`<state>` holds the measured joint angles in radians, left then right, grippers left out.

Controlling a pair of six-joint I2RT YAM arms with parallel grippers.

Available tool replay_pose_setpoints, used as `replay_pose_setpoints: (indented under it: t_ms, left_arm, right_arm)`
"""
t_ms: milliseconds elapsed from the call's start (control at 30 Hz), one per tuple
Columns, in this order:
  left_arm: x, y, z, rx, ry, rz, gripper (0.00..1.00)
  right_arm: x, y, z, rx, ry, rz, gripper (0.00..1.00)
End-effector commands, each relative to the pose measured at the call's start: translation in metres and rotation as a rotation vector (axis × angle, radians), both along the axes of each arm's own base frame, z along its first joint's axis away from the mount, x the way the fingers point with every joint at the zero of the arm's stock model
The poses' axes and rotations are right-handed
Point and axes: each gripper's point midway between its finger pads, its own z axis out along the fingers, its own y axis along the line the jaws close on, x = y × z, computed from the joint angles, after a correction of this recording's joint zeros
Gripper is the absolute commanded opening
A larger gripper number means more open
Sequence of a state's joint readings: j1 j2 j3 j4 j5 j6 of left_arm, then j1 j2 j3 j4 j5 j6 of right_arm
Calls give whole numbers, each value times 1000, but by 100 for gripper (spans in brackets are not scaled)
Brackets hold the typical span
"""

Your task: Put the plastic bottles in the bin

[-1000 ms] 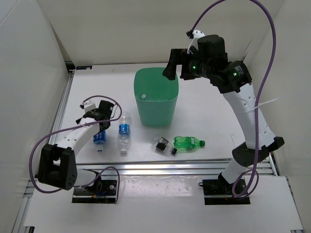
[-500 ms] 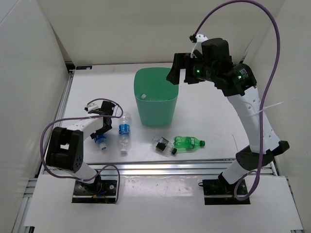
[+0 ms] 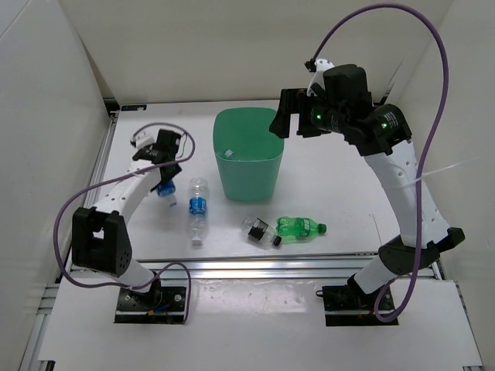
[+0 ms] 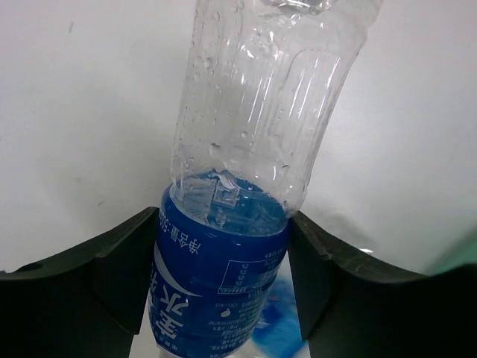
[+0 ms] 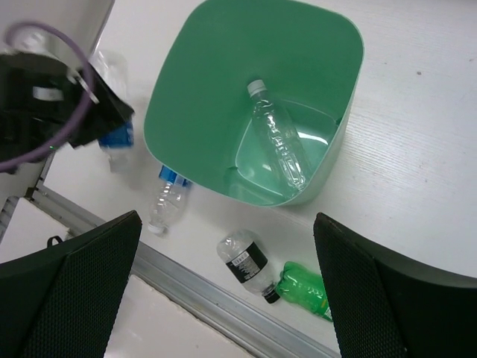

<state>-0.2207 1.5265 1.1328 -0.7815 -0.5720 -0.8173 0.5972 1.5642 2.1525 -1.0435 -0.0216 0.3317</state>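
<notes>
My left gripper (image 4: 222, 287) is shut on a clear bottle with a blue label (image 4: 223, 276); the fingers (image 4: 119, 276) press both sides of the label. From above, that gripper (image 3: 163, 178) holds the bottle (image 3: 165, 190) off the table, left of the mint-green bin (image 3: 247, 166). A plain clear bottle (image 5: 282, 145) lies inside the bin (image 5: 186, 89). On the table lie another blue-labelled bottle (image 3: 198, 210), a dark-labelled bottle (image 3: 259, 229) and a green bottle (image 3: 300, 226). My right gripper (image 3: 285, 117) hangs open and holding nothing above the bin's right rim.
White walls close in the table on the left, back and right. A metal rail (image 3: 255, 263) runs along the near edge, just in front of the lying bottles. A purple cable (image 3: 418, 46) loops high over the right arm.
My left gripper has shut on the blue-labelled bottle and lifted it away from the near edge toward the back. The right gripper drifted slightly right above the bin.
</notes>
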Motion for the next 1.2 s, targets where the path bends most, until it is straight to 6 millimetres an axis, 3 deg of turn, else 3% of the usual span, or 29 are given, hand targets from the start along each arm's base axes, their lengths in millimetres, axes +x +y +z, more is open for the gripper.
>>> replay_pose_setpoints:
  t_ms: [0, 33, 100, 133, 200, 233, 267, 333, 400, 433, 533, 733, 800, 867, 900, 933, 1000, 1033, 1100, 1133, 1167]
  left_arm:
    - [24, -10, 93, 1, -227, 10, 20]
    - [35, -13, 125, -10, -297, 0, 17]
    - [44, -23, 158, -12, -368, -33, 17]
    - [51, -25, 188, -33, -443, -30, 15]
    - [59, -39, 209, -40, -479, -77, 15]
    - [69, -54, 239, -86, -563, -119, 15]
    - [78, -65, 242, -83, -566, -165, 15]
    - [96, -105, 263, -110, -616, -287, 15]
    - [101, -145, 268, -127, -619, -390, 14]
    - [104, -158, 282, -137, -657, -414, 14]
    - [107, -206, 276, -176, -655, -513, 14]
    - [99, -272, 252, -264, -617, -613, 17]
    - [96, -277, 245, -268, -600, -617, 23]
    - [88, -276, 255, -273, -620, -621, 34]
    - [85, -274, 255, -272, -618, -621, 81]
    - [81, -265, 265, -264, -641, -601, 100]
    - [77, -255, 278, -247, -671, -585, 100]
    - [68, -247, 296, -241, -704, -596, 100]
    - [58, -232, 296, -210, -698, -584, 100]
    - [44, -218, 312, -209, -734, -578, 100]
    - [38, -205, 316, -189, -748, -546, 100]
  right_arm:
    - [3, -12, 7, -6, -41, -25, 100]
    - [3, -11, 7, 0, -36, -29, 100]
    - [3, -11, 2, -7, -26, -29, 100]
    - [3, -11, -1, -12, -18, -29, 100]
    - [6, -13, 1, -1, -21, -43, 100]
    - [6, -13, 1, -1, -21, -43, 100]
    - [6, -13, 1, -1, -21, -43, 100]
    - [9, -16, 1, 5, -16, -58, 100]
    - [9, -16, 1, 5, -16, -58, 100]
    - [10, -18, 1, 12, -11, -71, 100]
    - [13, -21, -3, 6, -2, -81, 100]
    - [17, -35, -5, 0, 0, -122, 100]
    - [20, -45, -9, -6, 9, -150, 100]
    - [22, -49, -9, -6, 9, -161, 100]
    - [22, -49, -9, -6, 9, -161, 100]
    - [23, -49, -12, -11, 17, -161, 100]
    - [23, -49, -13, -11, 17, -161, 100]
    - [20, -50, -9, -5, 8, -161, 100]
    - [18, -53, -10, -11, 6, -171, 100]
    - [17, -57, -10, -16, 1, -183, 100]
    - [17, -60, -22, -30, 40, -199, 100]
